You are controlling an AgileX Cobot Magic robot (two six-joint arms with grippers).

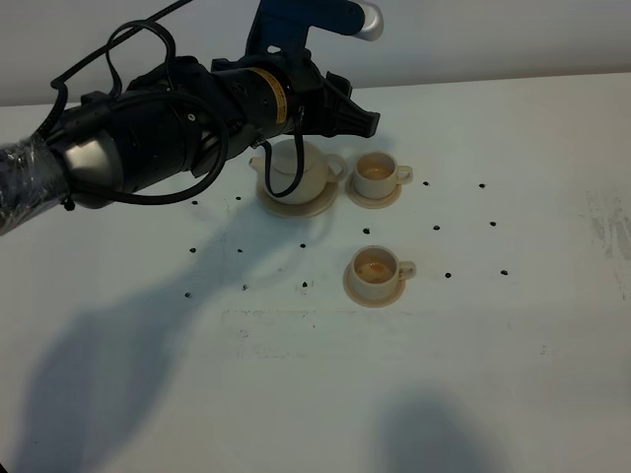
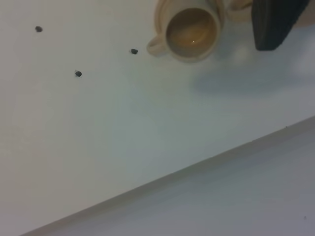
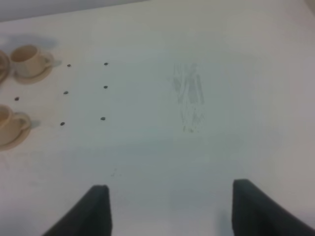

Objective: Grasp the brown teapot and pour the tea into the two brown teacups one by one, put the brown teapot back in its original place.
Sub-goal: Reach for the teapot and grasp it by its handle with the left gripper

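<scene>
The brown teapot (image 1: 296, 169) stands upright with its lid on, on its wide saucer (image 1: 317, 206), the original place. The two brown teacups stand on small saucers to its right, the far one (image 1: 379, 174) and the near one (image 1: 376, 267); both hold tea. My left gripper (image 1: 360, 106) hovers above the teapot and the far cup, open and empty. The left wrist view shows one of its fingers (image 2: 275, 22) and the far cup (image 2: 191, 30). My right gripper (image 3: 170, 211) is open and empty over bare table, out of the exterior view. Both cups (image 3: 27, 56) (image 3: 10, 123) show in its view.
The white table (image 1: 473, 374) carries a grid of small black dots (image 1: 448, 275) around the cups. Its far edge (image 2: 206, 160) runs close behind the tea set. Scuff marks (image 3: 189, 96) lie on the table's right part.
</scene>
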